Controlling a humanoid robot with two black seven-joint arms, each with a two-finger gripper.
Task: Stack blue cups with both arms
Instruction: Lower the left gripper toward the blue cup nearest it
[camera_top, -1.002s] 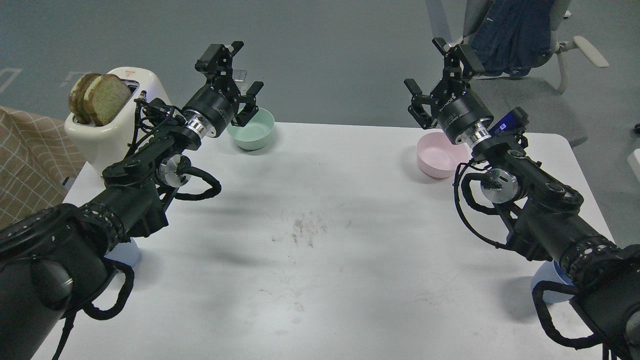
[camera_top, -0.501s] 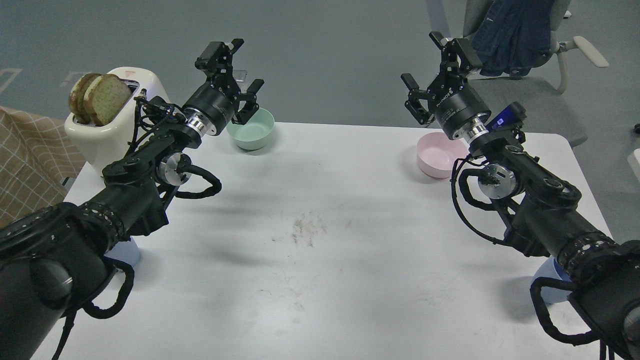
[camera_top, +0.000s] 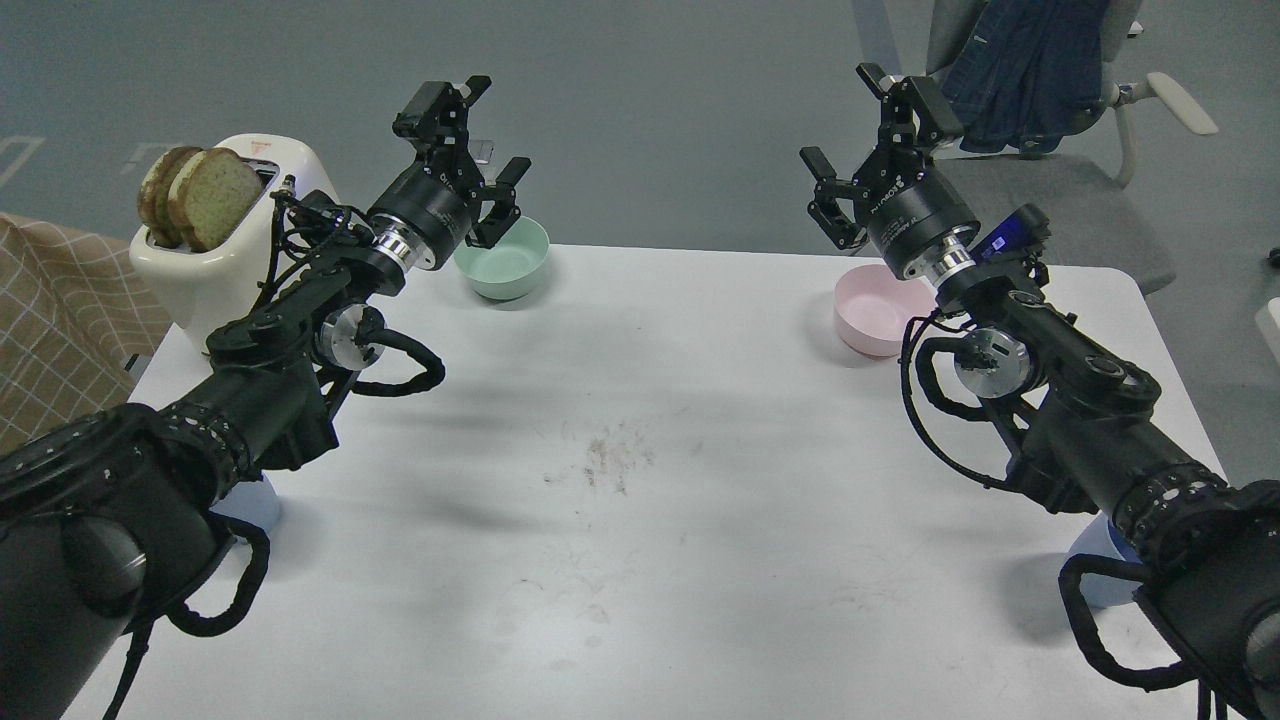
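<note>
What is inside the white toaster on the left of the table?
Two slices of browned bread stand upright in the white toaster, their tops sticking out. Their lower parts are hidden inside the toaster.

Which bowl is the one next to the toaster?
The mint-green bowl, at the table's far left near the toaster holding bread. The pink bowl sits far right, away from it.

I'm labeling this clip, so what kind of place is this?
Probably an office or lab test area: a white table on grey floor, an office chair behind, and a toaster staged as a prop.
</note>
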